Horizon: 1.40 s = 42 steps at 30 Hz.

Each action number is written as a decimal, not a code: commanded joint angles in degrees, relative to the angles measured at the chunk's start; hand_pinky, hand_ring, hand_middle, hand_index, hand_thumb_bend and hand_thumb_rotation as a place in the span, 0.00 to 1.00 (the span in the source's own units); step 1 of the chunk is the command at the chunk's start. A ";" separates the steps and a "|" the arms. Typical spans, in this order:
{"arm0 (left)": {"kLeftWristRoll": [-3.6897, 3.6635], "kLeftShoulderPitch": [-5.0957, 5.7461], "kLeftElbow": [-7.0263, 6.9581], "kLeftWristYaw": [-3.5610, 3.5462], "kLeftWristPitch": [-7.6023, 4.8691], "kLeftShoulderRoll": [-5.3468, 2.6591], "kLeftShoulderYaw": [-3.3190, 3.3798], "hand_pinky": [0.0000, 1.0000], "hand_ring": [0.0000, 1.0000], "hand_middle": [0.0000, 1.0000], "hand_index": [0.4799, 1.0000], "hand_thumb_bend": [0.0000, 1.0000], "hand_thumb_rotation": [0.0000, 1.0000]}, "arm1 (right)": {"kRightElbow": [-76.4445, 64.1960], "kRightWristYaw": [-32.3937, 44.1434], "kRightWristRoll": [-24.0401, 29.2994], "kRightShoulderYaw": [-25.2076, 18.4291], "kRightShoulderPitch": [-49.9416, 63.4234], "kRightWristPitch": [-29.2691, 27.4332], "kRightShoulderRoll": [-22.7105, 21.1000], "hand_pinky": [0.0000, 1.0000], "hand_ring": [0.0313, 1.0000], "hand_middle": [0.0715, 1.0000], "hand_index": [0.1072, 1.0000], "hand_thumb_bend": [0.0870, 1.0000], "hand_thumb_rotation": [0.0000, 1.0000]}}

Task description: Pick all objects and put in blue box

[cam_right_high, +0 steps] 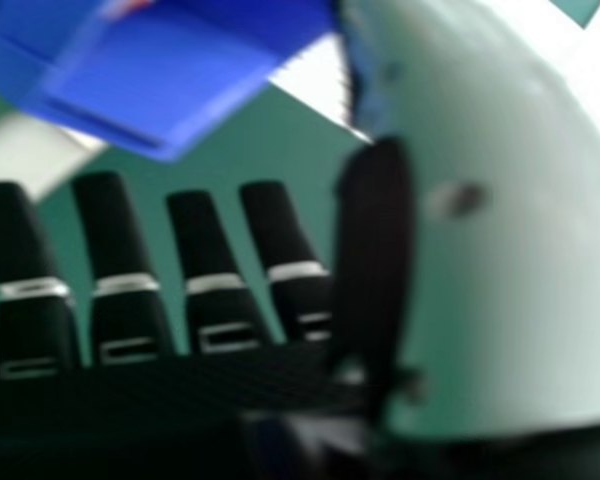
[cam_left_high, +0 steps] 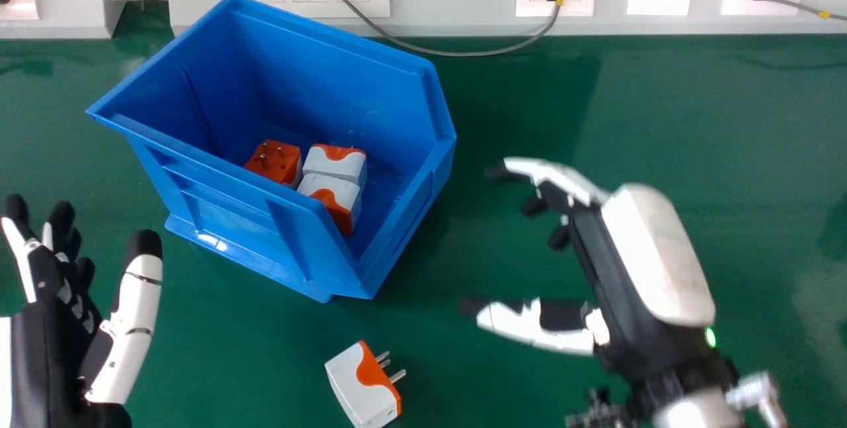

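R hand (cam_left_high: 652,253) nr box (cam_left_high: 218,213), both views; adptr (cam_left_high: 357,385) on tbl (cam_left_high: 761,150), head view.

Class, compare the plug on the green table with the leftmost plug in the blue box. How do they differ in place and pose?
The table plug lies on the green table; the leftmost plug sits inside the blue box. The table plug's prongs point sideways, towards the view's right; the leftmost plug's prongs point upward. Both have orange faces with metal prongs.
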 commanded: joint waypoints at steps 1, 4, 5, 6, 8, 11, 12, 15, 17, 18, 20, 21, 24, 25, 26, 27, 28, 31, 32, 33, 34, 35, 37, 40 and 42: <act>0.37 -0.20 0.88 -0.08 -2.91 0.73 0.06 1.00 1.00 1.00 0.98 0.47 0.46 | 0.62 -2.18 -1.75 0.56 1.76 -2.70 -0.24 0.58 0.74 0.80 0.76 0.60 0.46; 0.85 -0.31 2.48 -0.14 -4.61 1.12 0.18 1.00 1.00 1.00 1.00 0.46 0.45 | 3.33 -3.75 -3.22 1.61 3.53 -4.46 0.01 0.59 0.74 0.80 0.76 0.62 0.46; 0.83 -0.32 2.84 -0.21 -5.09 1.26 0.19 1.00 1.00 1.00 1.00 0.46 0.45 | 4.19 -4.16 -3.66 1.95 3.70 -4.86 0.20 0.59 0.74 0.80 0.76 0.63 0.47; 0.75 -0.28 3.09 -0.27 -5.42 1.38 0.18 1.00 1.00 1.00 1.00 0.45 0.45 | 5.00 -4.27 -4.19 2.43 3.65 -5.05 0.34 0.59 0.74 0.79 0.76 0.64 0.48; 0.43 -0.25 3.48 -0.35 -6.03 1.53 0.12 1.00 1.00 1.00 1.00 0.45 0.47 | 6.08 -3.84 -5.34 3.38 3.31 -5.09 0.59 0.59 0.74 0.79 0.75 0.66 0.49; 0.86 -0.36 3.57 -0.08 -6.00 1.80 0.15 1.00 1.00 1.00 1.00 0.46 0.49 | 8.22 -3.48 -6.26 4.83 2.24 -5.83 0.94 0.58 0.73 0.78 0.73 0.68 0.48; 0.89 -0.31 3.43 -0.02 -5.87 1.80 0.10 1.00 1.00 1.00 1.00 0.46 0.49 | 8.82 -3.12 -6.56 5.40 1.93 -5.73 1.19 0.58 0.73 0.77 0.73 0.68 0.47; 0.44 -0.34 3.37 -0.21 -5.86 1.97 0.09 1.00 1.00 1.00 1.00 0.46 0.49 | 10.73 -2.61 -7.58 7.09 0.77 -5.45 1.94 0.59 0.72 0.76 0.72 0.69 0.48; -0.13 -0.35 3.44 -0.41 -5.96 2.01 0.20 1.00 1.00 1.00 1.00 0.45 0.47 | 12.03 -2.53 -8.39 8.22 -0.10 -5.38 2.09 0.59 0.72 0.76 0.72 0.68 0.48; -0.23 -0.37 3.56 -0.44 -6.15 2.04 0.31 1.00 1.00 1.00 1.00 0.45 0.46 | 12.63 -2.34 -8.67 8.70 -0.50 -5.29 2.22 0.59 0.72 0.75 0.72 0.68 0.49; -0.13 -0.36 3.73 -0.36 -6.46 2.06 0.47 1.00 1.00 1.00 0.99 0.45 0.46 | 13.57 -1.63 -9.01 9.44 -1.18 -4.92 2.41 0.59 0.72 0.75 0.72 0.69 0.50; -0.08 -0.37 3.80 -0.29 -6.55 2.05 0.53 1.00 1.00 1.00 0.98 0.45 0.45 | 13.94 -1.29 -9.26 9.76 -1.51 -4.70 2.45 0.60 0.72 0.75 0.72 0.69 0.51; -0.18 -0.27 3.60 -0.19 -6.18 2.01 0.63 1.00 1.00 1.00 0.97 0.48 0.46 | 14.84 -0.12 -9.57 10.47 -2.55 -4.31 2.47 0.60 0.72 0.75 0.72 0.69 0.49; -0.25 -0.23 3.66 -0.29 -6.25 2.12 0.66 1.00 1.00 1.00 0.98 0.48 0.46 | 15.09 0.54 -9.33 10.68 -2.97 -4.23 2.39 0.60 0.72 0.75 0.72 0.69 0.48; -0.23 -0.18 3.62 -0.36 -6.20 2.20 0.66 1.00 1.00 1.00 0.98 0.48 0.47 | 15.42 0.86 -9.34 10.88 -3.43 -4.34 2.18 0.61 0.73 0.76 0.73 0.68 0.49; -0.27 -0.15 3.62 -0.44 -6.20 2.29 0.67 1.00 1.00 1.00 0.99 0.48 0.47 | 15.54 1.65 -9.26 11.05 -3.87 -4.25 2.01 0.61 0.73 0.77 0.73 0.66 0.50; -0.37 -0.13 3.59 -0.49 -6.17 2.33 0.69 1.00 1.00 1.00 0.99 0.48 0.47 | 15.74 2.14 -9.18 11.17 -4.26 -4.33 1.87 0.62 0.73 0.77 0.73 0.65 0.50; -1.14 -0.08 3.25 -0.68 -5.86 2.27 0.64 1.00 1.00 1.00 1.00 0.49 0.47 | 16.39 3.61 -9.22 11.60 -5.53 -4.28 1.59 0.62 0.73 0.78 0.74 0.64 0.51; -1.38 -0.04 3.21 -0.77 -5.88 2.27 0.66 1.00 1.00 1.00 0.99 0.48 0.46 | 16.65 4.02 -9.37 11.79 -6.01 -4.29 1.47 0.62 0.74 0.78 0.74 0.64 0.51; -1.16 -0.02 3.21 -0.71 -6.03 2.30 0.69 1.00 1.00 1.00 0.99 0.48 0.46 | 17.23 4.03 -9.48 11.99 -6.56 -4.36 1.54 0.62 0.74 0.78 0.74 0.64 0.50; -1.32 -0.02 3.31 -0.85 -6.18 2.39 0.78 1.00 1.00 1.00 0.99 0.49 0.46 | 17.82 3.89 -9.66 12.21 -7.11 -4.54 1.55 0.62 0.74 0.78 0.74 0.65 0.47; -1.62 -0.02 3.45 -1.05 -6.28 2.51 0.89 1.00 1.00 1.00 0.99 0.49 0.46 | 18.73 3.63 -9.52 12.43 -7.78 -4.95 1.64 0.62 0.73 0.77 0.73 0.66 0.45; -2.11 -0.03 3.44 -1.38 -6.28 2.58 1.04 1.00 1.00 1.00 0.98 0.50 0.46 | 20.56 2.63 -9.99 13.04 -9.24 -5.55 1.73 0.61 0.73 0.77 0.73 0.65 0.46; -2.03 0.03 2.95 -1.39 -5.89 2.41 1.09 1.00 1.00 1.00 0.97 0.50 0.46 | 23.33 1.66 -10.07 13.91 -11.47 -5.96 2.33 0.60 0.72 0.76 0.72 0.64 0.49; -2.23 -0.13 3.11 -1.56 -5.90 2.52 1.22 1.00 1.00 1.00 0.96 0.51 0.46 | 25.02 1.24 -10.81 14.49 -12.92 -5.61 3.03 0.60 0.72 0.76 0.72 0.65 0.50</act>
